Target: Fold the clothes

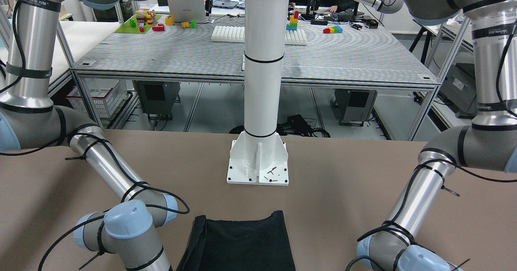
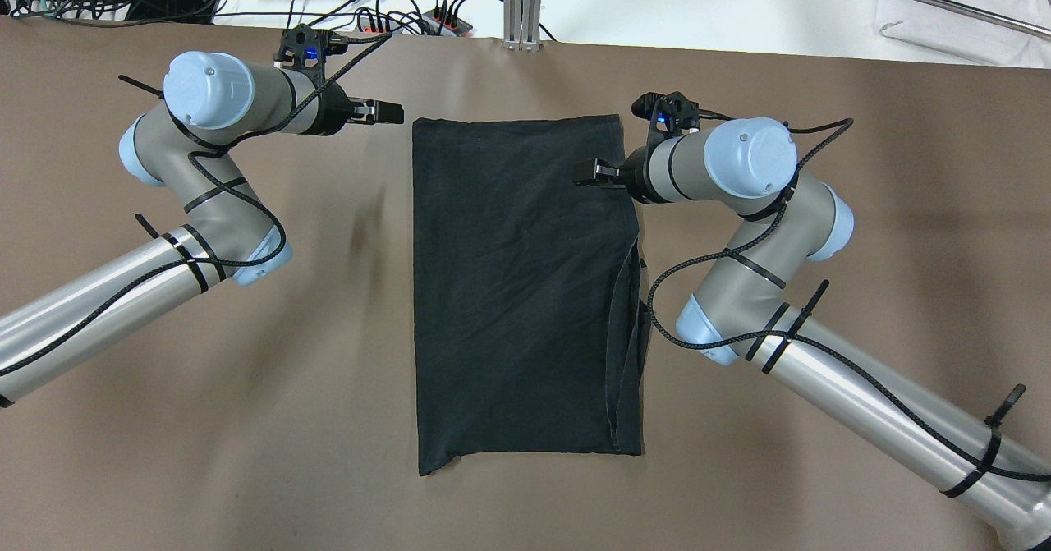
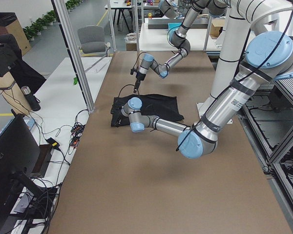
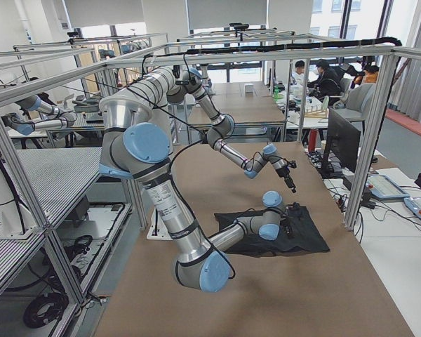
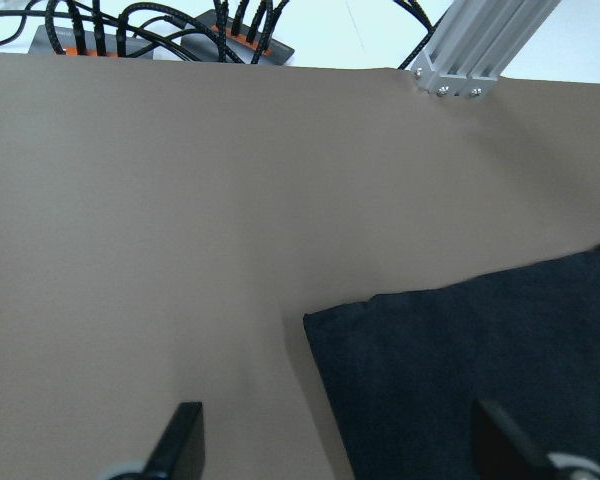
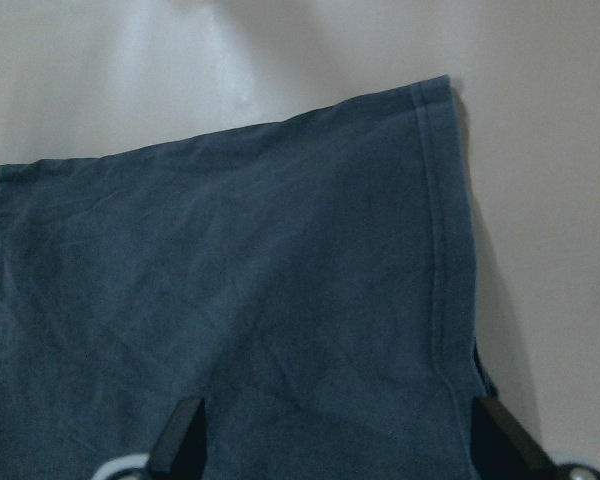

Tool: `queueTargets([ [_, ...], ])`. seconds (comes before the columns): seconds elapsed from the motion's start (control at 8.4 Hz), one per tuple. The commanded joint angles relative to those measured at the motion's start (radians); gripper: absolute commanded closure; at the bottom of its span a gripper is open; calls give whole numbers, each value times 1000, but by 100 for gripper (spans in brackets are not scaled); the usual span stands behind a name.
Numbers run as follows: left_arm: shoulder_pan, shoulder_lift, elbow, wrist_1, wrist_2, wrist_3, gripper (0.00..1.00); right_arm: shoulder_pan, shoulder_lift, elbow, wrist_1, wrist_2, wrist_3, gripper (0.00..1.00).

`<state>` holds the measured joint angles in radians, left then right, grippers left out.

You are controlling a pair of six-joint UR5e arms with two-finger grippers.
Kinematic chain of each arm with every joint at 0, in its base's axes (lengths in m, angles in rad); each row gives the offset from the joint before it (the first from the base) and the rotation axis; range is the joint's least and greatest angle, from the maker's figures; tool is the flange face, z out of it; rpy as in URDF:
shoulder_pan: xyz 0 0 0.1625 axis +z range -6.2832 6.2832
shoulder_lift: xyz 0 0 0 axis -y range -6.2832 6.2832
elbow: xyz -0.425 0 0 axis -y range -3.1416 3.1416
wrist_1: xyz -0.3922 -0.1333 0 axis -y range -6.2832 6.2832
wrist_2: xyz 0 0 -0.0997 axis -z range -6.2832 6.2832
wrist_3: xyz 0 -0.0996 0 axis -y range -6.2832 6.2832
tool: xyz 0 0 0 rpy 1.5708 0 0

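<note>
Clothes: the black garment (image 2: 517, 288) lies flat mid-table (image 2: 246, 420), its long axis running straight away from the robot, from near hem to far hem.
Left gripper (image 2: 394, 112): its jaws are wide apart and empty. It hovers over bare table just beside the far-left corner, so you would reach toward the robot's right to meet the cloth.
Right gripper (image 2: 581, 173): its jaws are also wide apart and empty. It sits above the cloth just inside the far-right edge — the nearer arm.
Edges: watch the loose doubled layer (image 2: 628, 329) along the right side; the left edge is clean.
Room: you have bare table on both sides. Cables (image 2: 369, 21) and a post (image 2: 523, 1) crowd the far hem — folding toward the near hem looks safer.
</note>
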<state>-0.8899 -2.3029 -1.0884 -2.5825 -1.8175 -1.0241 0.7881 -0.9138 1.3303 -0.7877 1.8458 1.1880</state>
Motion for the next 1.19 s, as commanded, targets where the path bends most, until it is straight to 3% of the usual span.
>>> queueTargets([
  [0.0, -1, 0, 1, 2, 0, 3, 6, -29, 41, -137, 140, -5, 7, 7],
  [1.07, -11, -7, 2, 4, 0, 9, 6, -30, 29, -226, 150, -14, 4, 6],
])
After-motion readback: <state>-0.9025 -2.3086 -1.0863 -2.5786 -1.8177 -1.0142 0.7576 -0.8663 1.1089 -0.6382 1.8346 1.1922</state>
